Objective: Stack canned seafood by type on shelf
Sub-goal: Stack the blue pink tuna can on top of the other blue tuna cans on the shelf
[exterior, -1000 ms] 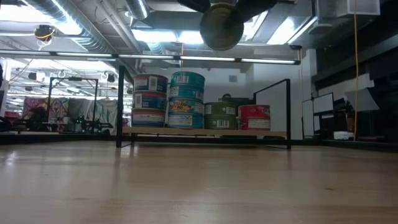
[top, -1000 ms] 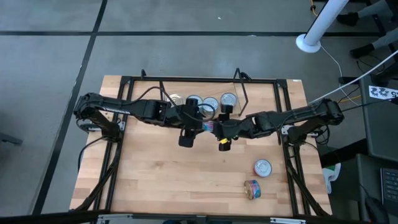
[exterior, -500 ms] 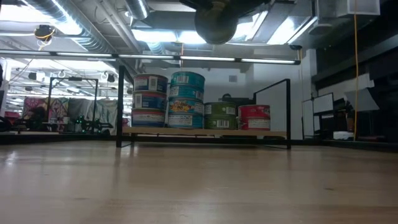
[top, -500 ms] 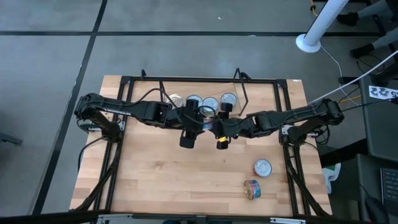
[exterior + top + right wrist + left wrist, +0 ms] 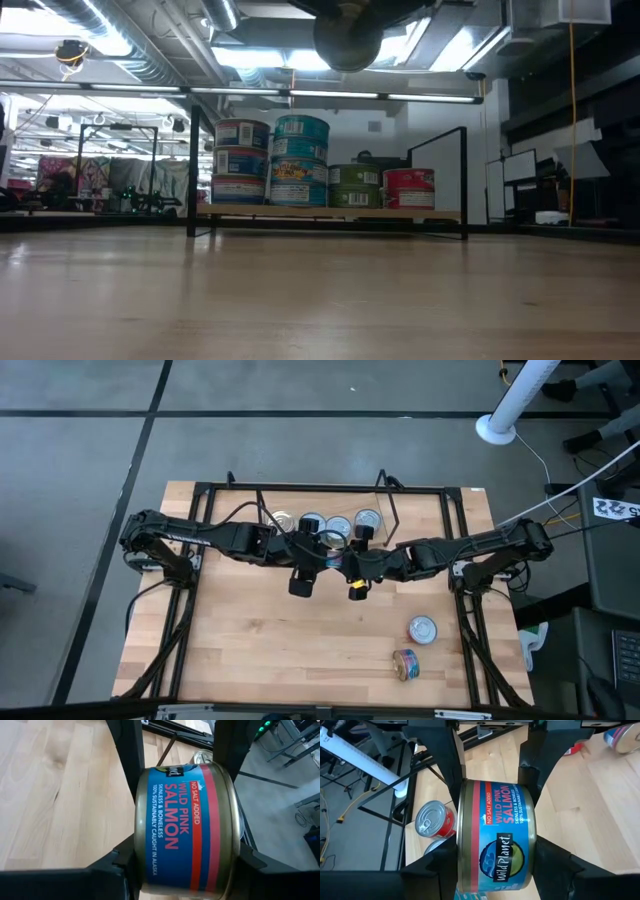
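Observation:
A blue and red salmon can hangs in the air between both arms above the table's middle. My left gripper and my right gripper are both shut on it from opposite sides. The low view shows its round end high above the board. Behind it stands the shelf, a light board on a black wire frame. It carries three stacks of cans, one of them green, and a red can. My left gripper pinches the salmon can between its two fingers, one on each flat end, near the rim. It comes in slanting down from the table's left. The can is lifted clear, lying on its side. My right gripper pinches the same can on its two flat ends, by the rim, coming slanting down from the table's right. The can lies on its side between the fingers, clear of the table.
An upright can and a can on its side rest on the table's near right part. Black rails frame the tabletop. The shelf's cans stand just behind the two grippers.
The held can has risen slightly and shifted a little toward the table's left, and my right gripper has moved left with it. My left arm has stayed nearly still.

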{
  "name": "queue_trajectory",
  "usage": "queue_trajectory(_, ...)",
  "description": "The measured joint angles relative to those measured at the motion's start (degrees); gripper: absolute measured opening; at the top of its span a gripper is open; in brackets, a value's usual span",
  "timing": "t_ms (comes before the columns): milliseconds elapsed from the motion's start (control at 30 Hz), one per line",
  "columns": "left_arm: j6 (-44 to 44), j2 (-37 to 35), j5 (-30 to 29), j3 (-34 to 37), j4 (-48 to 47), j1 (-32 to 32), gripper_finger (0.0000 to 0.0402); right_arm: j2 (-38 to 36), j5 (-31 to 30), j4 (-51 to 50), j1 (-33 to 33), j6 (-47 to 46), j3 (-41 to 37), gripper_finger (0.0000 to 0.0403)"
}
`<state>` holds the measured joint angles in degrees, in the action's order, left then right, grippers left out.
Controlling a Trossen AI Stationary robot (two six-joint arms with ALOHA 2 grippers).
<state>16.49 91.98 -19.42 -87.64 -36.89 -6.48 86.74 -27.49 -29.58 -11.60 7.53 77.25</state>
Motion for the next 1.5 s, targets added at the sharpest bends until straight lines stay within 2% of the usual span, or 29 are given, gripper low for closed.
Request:
queue_trajectory(267, 0.1, 0.0, -0.2, 0.0, 0.0, 0.0, 0.0192, 0.0, -0.1, 0.0, 0.0, 0.8, 0.0, 0.0194)
queue_trajectory(600, 3.5, -0.1, -4.9, 0.1, -2.5, 0.0, 0.0195, 0.0, -0.2, 0.0, 0.0, 2.4, 0.0, 0.0262)
queue_trajectory(800, 3.7, -0.7, -8.9, 0.1, -6.9, 0.0, 0.0195, 0.0, -0.7, -1.3, 0.1, 2.6, 0.0, 0.0275)
queue_trajectory(933, 3.6, -2.0, -14.9, 0.1, -10.7, 0.0, 0.0196, -0.9, -1.5, -5.9, 0.0, 2.5, 0.0, 0.0275)
queue_trajectory(1200, 2.9, -3.5, -32.4, 0.1, -22.7, 0.4, 0.0197, -3.7, -0.5, -17.3, 0.0, 0.0, 0.0, 0.0275)
queue_trajectory(1333, -2.2, -3.2, -33.5, 0.1, -29.0, 1.7, 0.0197, -4.0, 2.3, -22.7, 0.0, -1.7, 0.0, 0.0276)
queue_trajectory(1500, -4.5, -3.0, -33.2, 2.4, -30.4, 3.5, 0.0197, -4.0, 5.1, -27.1, 0.0, -1.9, 0.0, 0.0276)
